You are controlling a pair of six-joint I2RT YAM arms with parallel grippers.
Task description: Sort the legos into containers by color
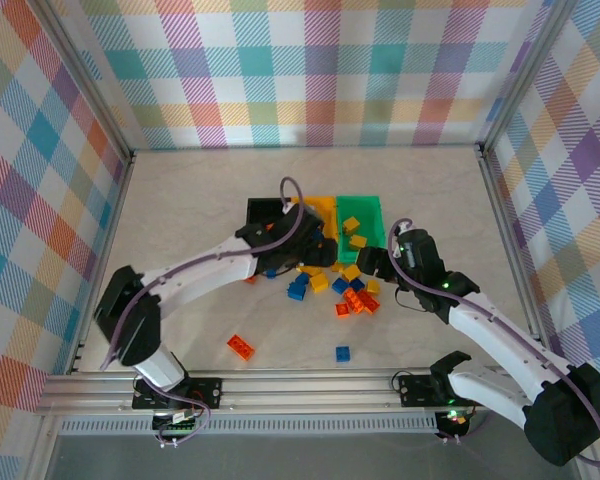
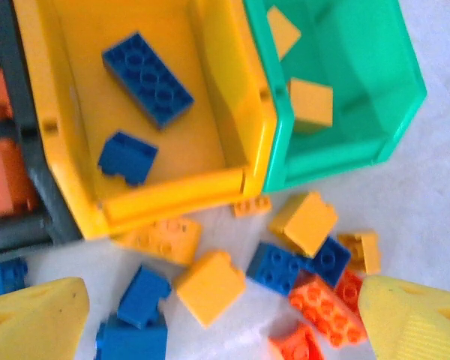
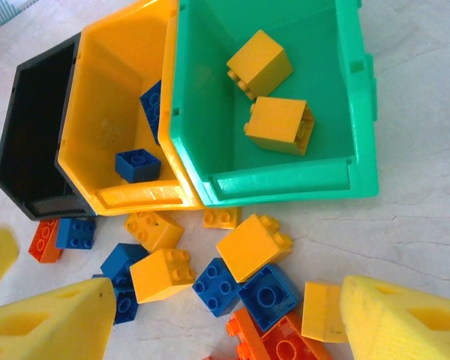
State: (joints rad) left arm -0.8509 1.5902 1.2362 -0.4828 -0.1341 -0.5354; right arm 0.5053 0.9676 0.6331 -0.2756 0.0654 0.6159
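The containers stand in a row: black bin (image 1: 263,210), yellow-orange bin (image 1: 323,208), green bin (image 1: 361,213). Two blue legos (image 2: 146,79) lie in the yellow-orange bin (image 2: 172,191). In the green bin (image 3: 285,184) are two yellow legos (image 3: 279,125). Orange-red shows inside the black bin (image 2: 30,187). A pile of mixed legos (image 1: 345,290) lies on the table just in front of the bins. My left gripper (image 2: 225,330) hangs open over the pile's left part, by the yellow-orange bin's front wall, holding nothing. My right gripper (image 3: 229,330) is open above the pile's right part, empty.
One orange-red brick (image 1: 241,346) and one blue brick (image 1: 342,353) lie apart, nearer the front rail (image 1: 300,383). Checked walls enclose the table on three sides. Bare tabletop (image 1: 200,200) stretches left of and behind the bins.
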